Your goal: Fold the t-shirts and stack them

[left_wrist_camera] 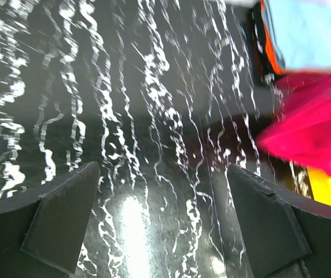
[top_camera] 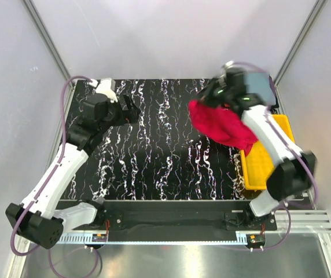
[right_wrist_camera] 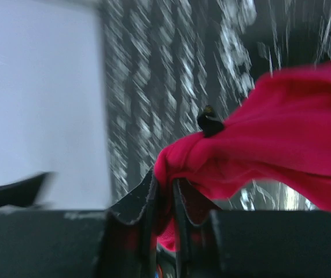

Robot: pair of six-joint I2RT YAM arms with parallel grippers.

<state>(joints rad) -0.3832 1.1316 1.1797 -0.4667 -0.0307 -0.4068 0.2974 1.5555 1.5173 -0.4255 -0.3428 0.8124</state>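
Right end effector (right_wrist_camera: 164, 191) clamped on red t-shirt (top_camera: 220, 124), dangling unfolded above counter (top_camera: 154, 145). Left end effector (left_wrist_camera: 164, 208) wide open, empty. Grey-blue t-shirt (left_wrist_camera: 304, 32) looks folded; red one not yet.

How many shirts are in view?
4: red shirt hanging from the right gripper; blue shirt atop the orange and black shirts, far right of the table. Others may hide beneath.
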